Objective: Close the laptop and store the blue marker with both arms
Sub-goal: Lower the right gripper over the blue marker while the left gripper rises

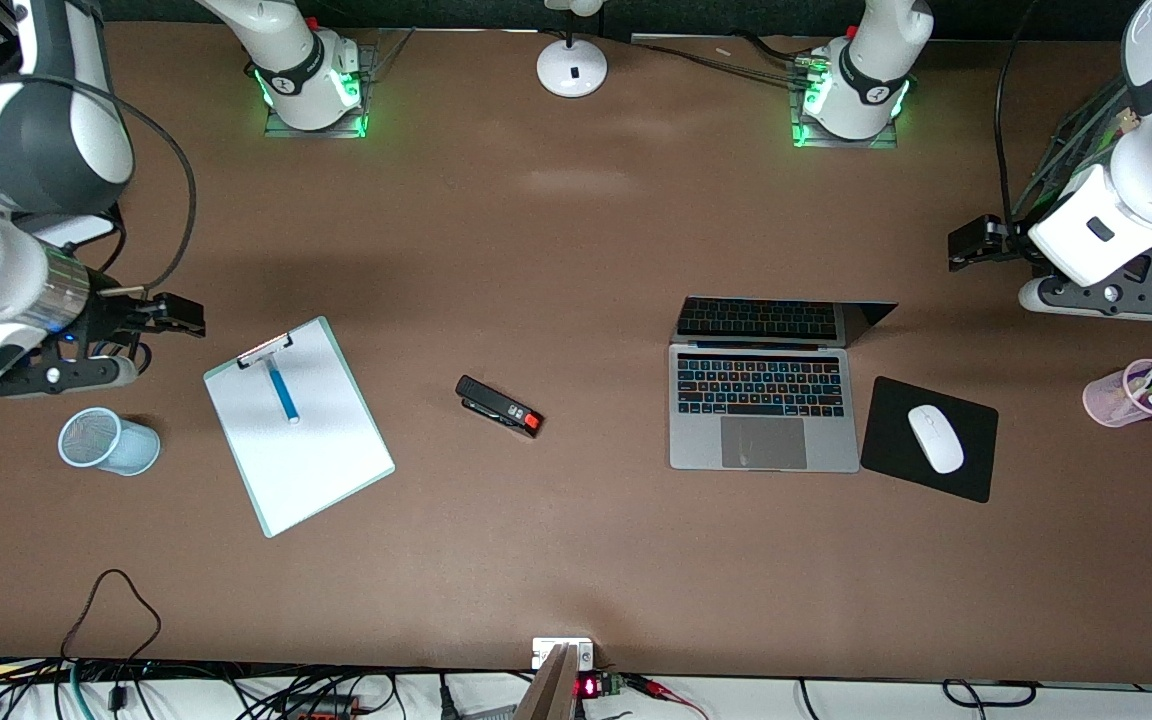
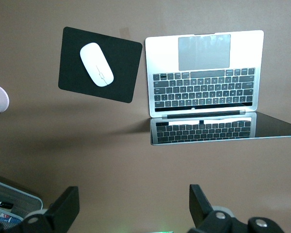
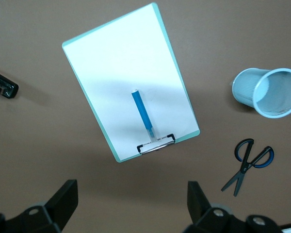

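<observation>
The laptop [image 1: 696, 450] lies open toward the left arm's end of the table, with its screen raised and its keys lit; it also shows in the left wrist view [image 2: 242, 48]. The blue marker [image 1: 283, 390] lies on a white clipboard [image 1: 306, 460] toward the right arm's end and shows in the right wrist view [image 3: 141, 112]. My left gripper [image 1: 971, 245] [image 2: 134, 199] is open and empty, in the air over bare table near the left arm's end. My right gripper [image 1: 181, 315] [image 3: 132, 194] is open and empty, over bare table beside the clipboard's clip end.
A black stapler [image 1: 499, 407] lies between the clipboard and the laptop. A black mouse pad [image 1: 966, 470] with a white mouse [image 1: 936, 438] lies beside the laptop. A pink pen cup [image 1: 1111, 400] and a tipped blue mesh cup [image 1: 108, 442] lie near the table's ends. Scissors [image 3: 247, 164] lie by the mesh cup.
</observation>
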